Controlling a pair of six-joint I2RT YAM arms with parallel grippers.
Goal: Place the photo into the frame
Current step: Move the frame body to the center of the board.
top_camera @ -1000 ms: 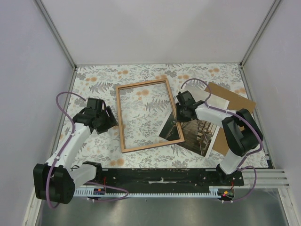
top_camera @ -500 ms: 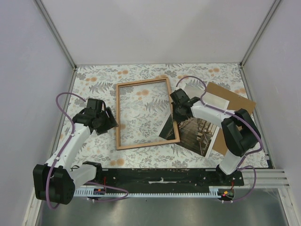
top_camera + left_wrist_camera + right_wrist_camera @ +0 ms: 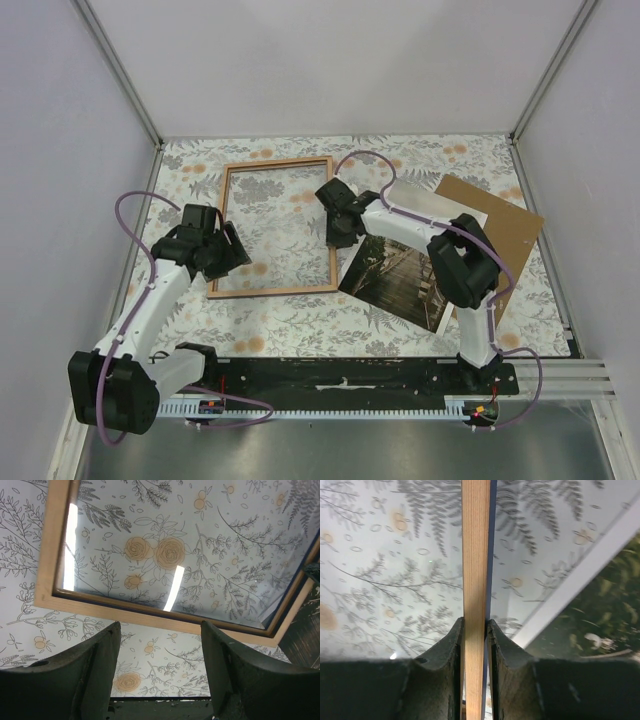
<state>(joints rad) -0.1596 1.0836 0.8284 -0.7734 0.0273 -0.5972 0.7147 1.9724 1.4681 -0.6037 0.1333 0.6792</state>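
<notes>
The frame [image 3: 278, 163], light wood with glass in it, lies flat on the floral table, left of centre. My right gripper [image 3: 336, 226] is shut on its right rail; the right wrist view shows the wooden rail [image 3: 475, 555] pinched between both fingers. The photo [image 3: 400, 282], a dark pier print, lies face up to the right of the frame, apart from it, and its white-edged corner [image 3: 590, 610] shows in the right wrist view. My left gripper [image 3: 232, 256] stands open at the frame's lower left corner. The frame's rail [image 3: 150, 617] runs just beyond its fingertips, with nothing between them.
A brown backing board [image 3: 510, 232] lies at the right, partly under a white sheet [image 3: 455, 211] and my right arm. The floral cloth [image 3: 300, 325] covers the table. Metal posts and grey walls close in the sides and back.
My right gripper has dragged the frame leftward and a little away from me, off the photo, which now lies fully uncovered. The left arm has barely moved.
</notes>
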